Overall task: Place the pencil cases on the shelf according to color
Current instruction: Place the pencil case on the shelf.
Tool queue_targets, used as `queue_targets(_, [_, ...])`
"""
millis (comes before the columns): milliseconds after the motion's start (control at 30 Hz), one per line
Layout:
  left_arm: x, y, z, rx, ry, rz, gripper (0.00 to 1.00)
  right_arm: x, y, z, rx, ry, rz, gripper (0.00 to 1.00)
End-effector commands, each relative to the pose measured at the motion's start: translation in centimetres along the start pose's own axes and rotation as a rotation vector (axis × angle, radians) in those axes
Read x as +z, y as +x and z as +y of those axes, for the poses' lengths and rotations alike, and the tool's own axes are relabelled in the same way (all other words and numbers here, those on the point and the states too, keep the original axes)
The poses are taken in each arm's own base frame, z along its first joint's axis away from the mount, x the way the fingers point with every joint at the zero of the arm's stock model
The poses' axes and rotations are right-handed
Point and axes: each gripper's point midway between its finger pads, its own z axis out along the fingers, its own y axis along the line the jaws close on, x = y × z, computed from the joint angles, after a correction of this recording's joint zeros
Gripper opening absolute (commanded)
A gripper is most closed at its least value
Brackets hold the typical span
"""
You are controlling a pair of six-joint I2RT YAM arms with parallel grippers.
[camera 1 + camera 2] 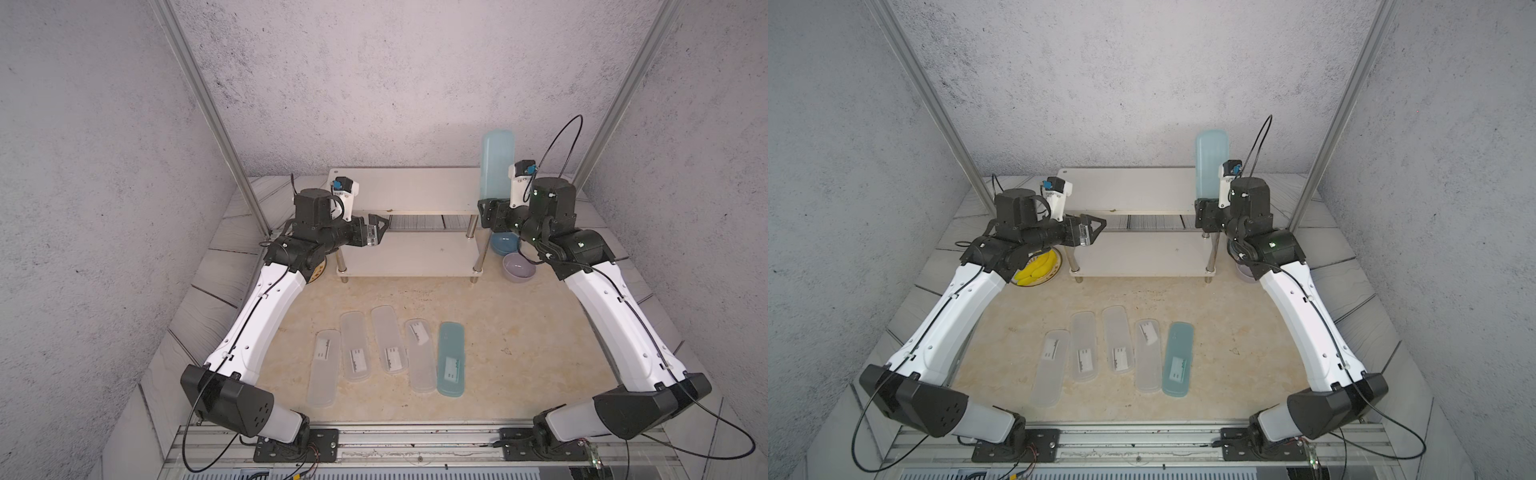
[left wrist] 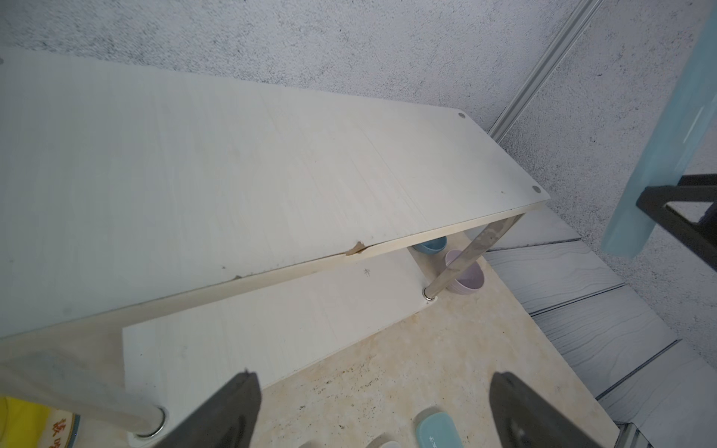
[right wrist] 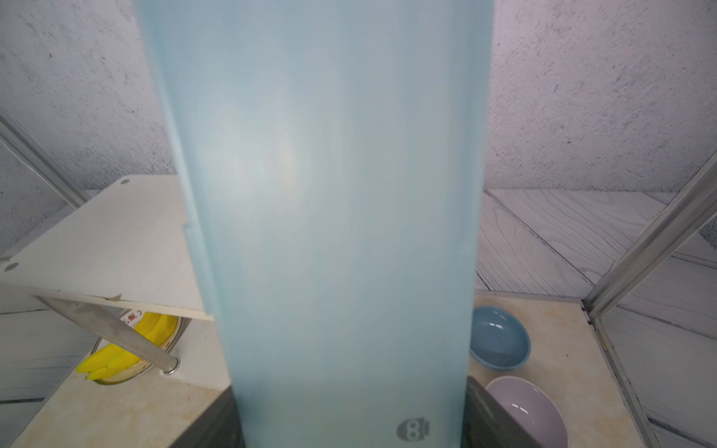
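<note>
Since right pincer (image 1: pixel 492 210) is clamped on light blue pencil case (image 1: pixel 497 164) by lower end, case stands upright above jaws, likely to clear shelf (image 1: pixel 407 187) top board just beside. Left pincer (image 1: pixel 376 230) apart, empty, at far shelf end; other cases (image 1: pixel 391 340) flat, much nearer robot base than both.

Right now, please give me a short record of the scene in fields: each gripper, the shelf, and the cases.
left gripper: open, empty, near one end of the shelf
right gripper: shut on held blue case, upright, near the shelf's other end
shelf boards: both bare
on table: four frosted cases, one teal case, lying flat in a row
beside shelf: blue bowl, lilac bowl, bananas
</note>
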Motion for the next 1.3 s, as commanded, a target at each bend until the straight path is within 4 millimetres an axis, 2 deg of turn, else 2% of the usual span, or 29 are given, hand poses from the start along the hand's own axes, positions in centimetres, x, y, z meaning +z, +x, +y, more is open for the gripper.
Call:
queue_targets(0, [0.3,1.3,0.9,0.047,-0.038,0.019,0.99,-1.0,-5.9,0.2,0.021,-0.008,-0.229,0.67])
queue_targets(133, [0.5,2.4,1.8,0.076,-0.07,0.025,0.99,1.2,-6.6,-0.3,-0.001,0.041,-0.211,0.67])
queue_targets(233, [0.5,3.0,2.5,0.091,-0.101,0.033,0.99,3.5,-5.8,-0.6,-0.015,0.07,-0.154,0.67])
queue_targets(467, [0.6,3.8,3.7,0.134,-0.152,0.033,0.98,6.7,-3.4,-1.9,-0.014,0.157,-0.049,0.67])
queue_targets(733, [1.1,5.0,5.0,0.113,-0.167,0.044,0.99,8.0,-1.6,-2.0,0.006,0.159,0.011,0.67])
queue_targets(933, [1.5,5.5,5.7,0.099,-0.167,0.044,0.99,7.5,-0.9,-2.1,0.034,0.163,0.058,0.67])
queue_targets(1100, [1.5,5.6,5.8,0.092,-0.163,0.042,0.98,7.0,-0.9,-1.9,0.044,0.151,0.064,0.68])
queue_targets(1267, [1.4,5.6,5.6,0.086,-0.152,0.036,0.99,8.0,-0.1,-1.8,0.043,0.153,0.084,0.7])
